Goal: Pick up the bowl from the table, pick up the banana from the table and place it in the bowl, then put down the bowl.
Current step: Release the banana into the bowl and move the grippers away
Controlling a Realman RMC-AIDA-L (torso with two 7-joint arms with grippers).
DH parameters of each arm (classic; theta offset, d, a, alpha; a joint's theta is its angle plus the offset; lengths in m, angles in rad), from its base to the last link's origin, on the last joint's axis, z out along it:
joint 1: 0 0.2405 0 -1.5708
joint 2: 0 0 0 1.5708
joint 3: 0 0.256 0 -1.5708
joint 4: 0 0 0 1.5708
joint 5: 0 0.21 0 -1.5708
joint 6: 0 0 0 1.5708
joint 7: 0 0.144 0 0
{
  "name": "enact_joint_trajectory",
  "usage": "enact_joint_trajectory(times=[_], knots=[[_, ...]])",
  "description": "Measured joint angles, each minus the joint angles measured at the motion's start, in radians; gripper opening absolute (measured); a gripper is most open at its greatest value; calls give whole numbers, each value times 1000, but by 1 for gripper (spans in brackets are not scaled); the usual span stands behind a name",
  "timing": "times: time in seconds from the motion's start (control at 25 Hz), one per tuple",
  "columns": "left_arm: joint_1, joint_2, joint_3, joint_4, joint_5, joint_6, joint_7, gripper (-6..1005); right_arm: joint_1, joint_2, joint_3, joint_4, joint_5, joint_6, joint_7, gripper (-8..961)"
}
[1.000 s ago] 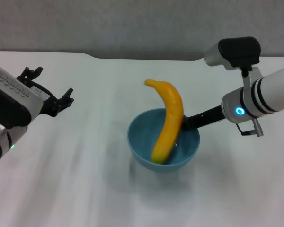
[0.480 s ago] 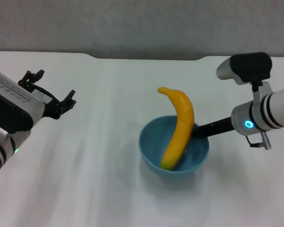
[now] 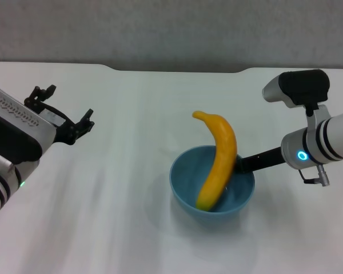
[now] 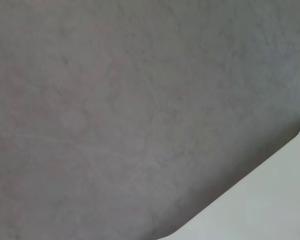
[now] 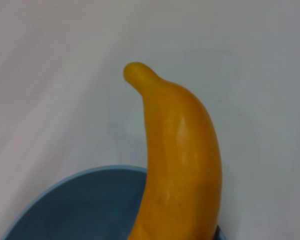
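Note:
The light-blue bowl [image 3: 190, 181] is low over the white table [image 3: 114, 217], with its shadow close beneath it. The yellow-orange banana [image 3: 220, 157] stands in it, one end inside, the other leaning out over the far rim. My right gripper [image 3: 244, 164] reaches in from the right and is shut on the bowl's right rim. The right wrist view shows the banana [image 5: 182, 155] rising from the bowl [image 5: 75, 207]. My left gripper [image 3: 62, 108] is open and empty above the table's left side, far from the bowl.
The table's far edge has a shallow notch [image 3: 177, 70] with a grey wall behind. The left wrist view shows only that grey wall [image 4: 115, 100] and a corner of the table [image 4: 275, 205].
My right arm has carried the bowl with the banana to the right and lower toward the table. The left gripper has barely moved.

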Motion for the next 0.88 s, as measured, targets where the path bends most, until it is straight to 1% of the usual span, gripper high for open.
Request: enact_joint_trajectory(times=[0.72, 0.88], knots=[[12, -1, 1, 11, -2, 7, -5, 872, -11, 2, -2, 1, 1, -11, -20, 101], [16, 0, 2, 9, -5, 7, -24, 871, -35, 2, -2, 31, 2, -10, -36, 218]])
